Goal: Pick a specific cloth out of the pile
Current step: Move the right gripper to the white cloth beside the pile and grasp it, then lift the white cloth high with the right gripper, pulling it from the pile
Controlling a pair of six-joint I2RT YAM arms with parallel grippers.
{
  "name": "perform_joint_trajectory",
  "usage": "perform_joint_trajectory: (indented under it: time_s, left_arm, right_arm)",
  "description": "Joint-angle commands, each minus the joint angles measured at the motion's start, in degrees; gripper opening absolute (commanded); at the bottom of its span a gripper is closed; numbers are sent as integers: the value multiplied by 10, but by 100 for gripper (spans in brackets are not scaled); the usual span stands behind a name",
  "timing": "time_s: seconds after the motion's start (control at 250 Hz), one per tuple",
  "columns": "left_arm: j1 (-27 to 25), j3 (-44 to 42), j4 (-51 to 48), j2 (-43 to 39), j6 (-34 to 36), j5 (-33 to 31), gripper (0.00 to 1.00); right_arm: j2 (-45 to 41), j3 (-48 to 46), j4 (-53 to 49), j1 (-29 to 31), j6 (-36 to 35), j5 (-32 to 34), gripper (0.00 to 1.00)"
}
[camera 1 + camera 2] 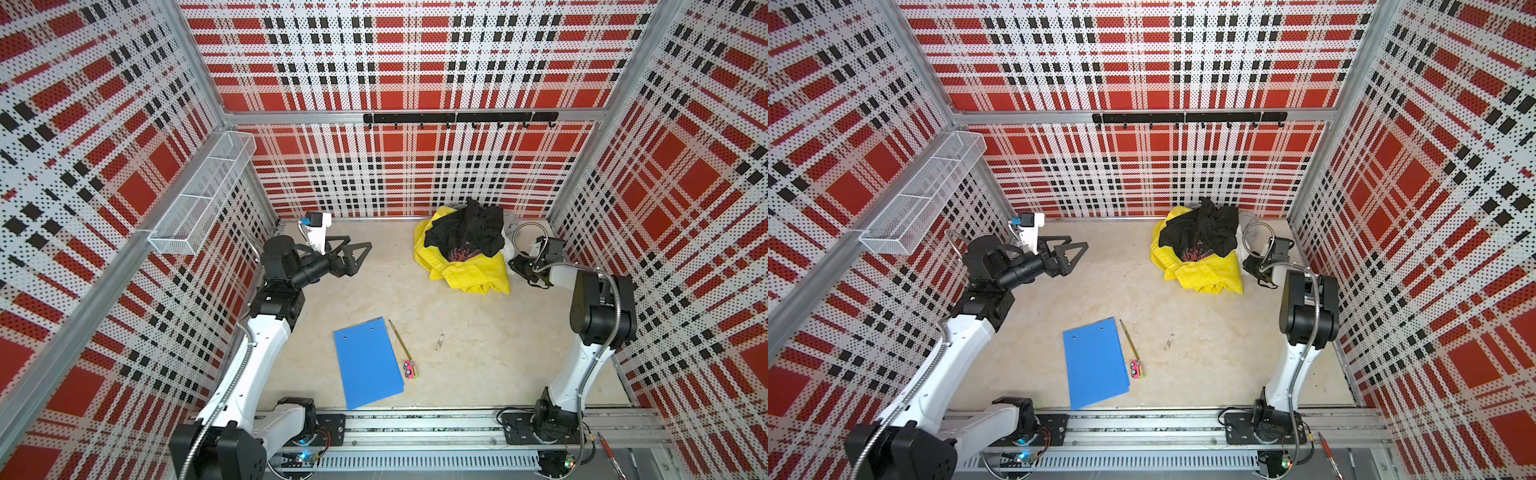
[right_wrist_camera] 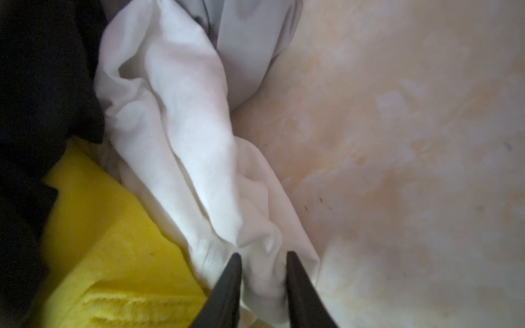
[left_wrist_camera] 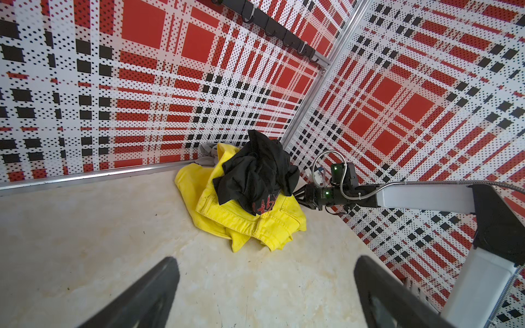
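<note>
At the far right corner of the pale stone-look table (image 1: 415, 316) sits the pile (image 1: 461, 253) of clothes: a bright yellow garment (image 1: 469, 276) at the bottom and a crumpled black garment with a red print (image 1: 465, 230) on top. The big soft white cloth (image 2: 184, 136) is tucked in on the pile's right side and seems partly under the others. The right claw (image 2: 262, 254) is narrow and pinches a fold of it. The left claw (image 3: 265, 258) is wide, holds nothing, and hangs well apart from the pile.

The pinch is only on a small edge fold, so it may slip out when pulled. The black and yellow clothes may get dragged along too.

Only the right wrist view shows the pinch and most of the white cloth, with a pale grey garment (image 2: 250, 42) beside it. Both top views show just a thin white strip of it, and the claw tips are too dark to see
</note>
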Motion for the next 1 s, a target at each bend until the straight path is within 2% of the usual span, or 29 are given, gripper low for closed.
perform_joint_trajectory:
  time_s: [0.0, 0.128, 0.36, 0.524, 0.788, 0.844, 0.996]
  left_arm:
    - [-8, -4, 10, -10, -2, -4, 99]
    - [-8, -4, 9, -11, 0, -6, 99]
    - [-9, -3, 8, -7, -3, -5, 99]
    - [-9, -3, 8, -6, -3, -7, 99]
    - [-13, -2, 6, -7, -2, -14, 99]
    - [-19, -1, -3, -4, -1, -30, 99]
    - [-72, 32, -93, 26, 45, -138, 99]
  right_arm:
    - [-7, 6, 18, 2, 0, 14, 11]
    - [-50, 2, 10, 2, -1, 51, 1]
    - [-176, 6, -19, 2, -19, 116, 0]
    - [-237, 32, -47, 10, -31, 121, 0]
    - [-270, 63, -65, 41, -45, 107, 0]
    - [-275, 64, -67, 58, -57, 112, 0]
    - [-298, 63, -59, 100, -76, 137, 0]
